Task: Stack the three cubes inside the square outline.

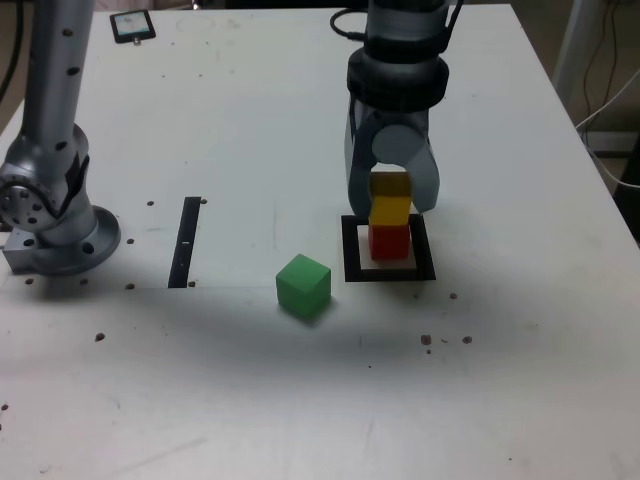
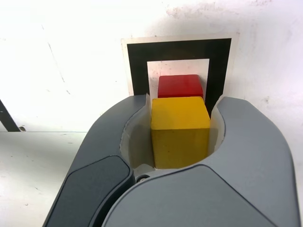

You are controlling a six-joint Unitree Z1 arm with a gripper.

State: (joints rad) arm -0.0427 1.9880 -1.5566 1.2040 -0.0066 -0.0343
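While clasping yellow cube (image 1: 390, 211), pincer (image 1: 392, 190) vertical over red cube (image 1: 389, 242)

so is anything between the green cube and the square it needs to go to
Only bare table lies between the green cube and the square outline. The stack there, yellow cube on red cube, is flanked by the hand.

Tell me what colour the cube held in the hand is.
Yellow cube, clearest in the wrist view.
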